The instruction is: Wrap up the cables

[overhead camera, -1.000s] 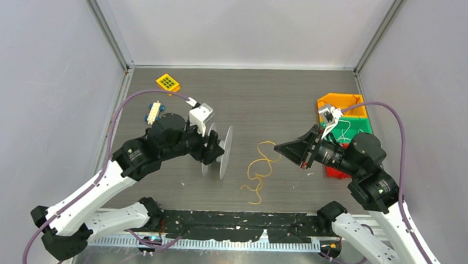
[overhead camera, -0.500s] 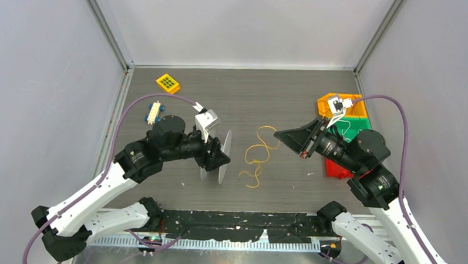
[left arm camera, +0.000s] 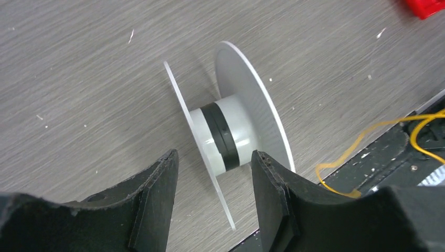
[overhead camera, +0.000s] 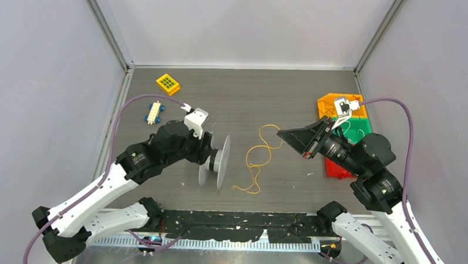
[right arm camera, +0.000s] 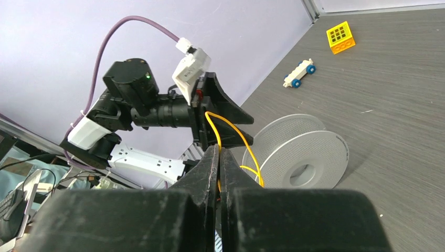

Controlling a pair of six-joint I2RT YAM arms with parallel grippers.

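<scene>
Top view: my right gripper [overhead camera: 282,134], right of centre, is clamped shut on one end of the thin yellow cable [overhead camera: 248,158]. From there the cable trails left and down the frame in loose curls in the air, its free tail dangling at lower centre. The tail is just right of the white spool [overhead camera: 217,163] and near the black strip [overhead camera: 234,217] along the bottom edge. The spool stands on its flanges, axle roughly left to right. My left gripper [left arm camera: 212,163], the nearer one, has its jaws partly open either side of the hub; I judge it is not yet gripping. The cable hangs right of the spool, so winding needs slack drawn leftward. Bare table lies above. The bins [overhead camera: 338,103] crowd the right edge.
</scene>
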